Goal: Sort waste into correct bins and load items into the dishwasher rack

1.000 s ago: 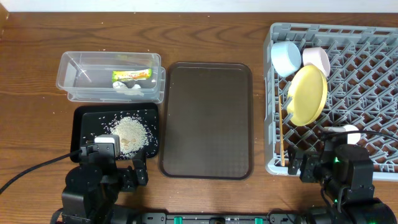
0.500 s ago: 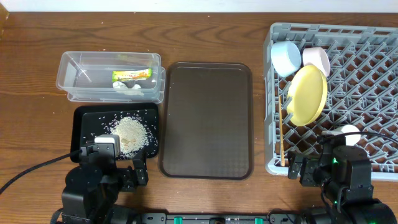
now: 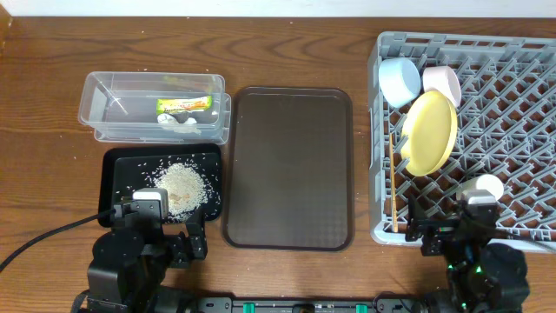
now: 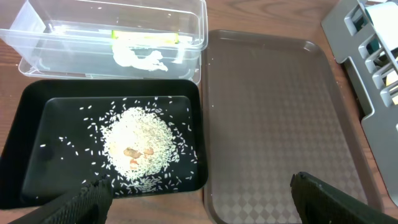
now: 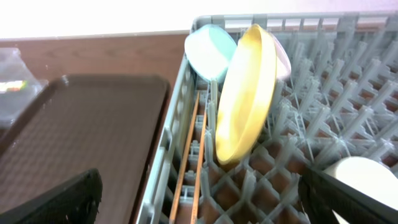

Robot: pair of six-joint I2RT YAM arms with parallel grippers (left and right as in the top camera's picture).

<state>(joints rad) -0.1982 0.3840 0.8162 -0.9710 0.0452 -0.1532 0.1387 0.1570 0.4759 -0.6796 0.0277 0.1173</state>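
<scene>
The grey dishwasher rack point(image 3: 521, 130) holds a light blue bowl point(image 3: 399, 80), a pale pink bowl point(image 3: 441, 83), an upright yellow plate point(image 3: 428, 132), a small pale cup point(image 3: 483, 187) and two chopsticks point(image 3: 393, 187). The clear tub point(image 3: 104, 96) holds the green-and-yellow wrapper point(image 3: 184, 105) and the white paper scrap point(image 3: 181, 123). Rice point(image 3: 182, 184) lies in the black tray point(image 3: 117, 169). My left gripper point(image 3: 156, 233) is open and empty at the black tray's front edge point(image 4: 199, 205). My right gripper point(image 3: 456, 228) is open and empty at the rack's front edge point(image 5: 199, 202).
A large dark brown serving tray point(image 3: 289, 165) lies between the bins and the rack. The rack's right half shows mostly bare pegs. Bare wooden table runs along the back and the far left.
My right gripper has turned a little near the small pale cup, which stays in the rack. The left arm has not moved.
</scene>
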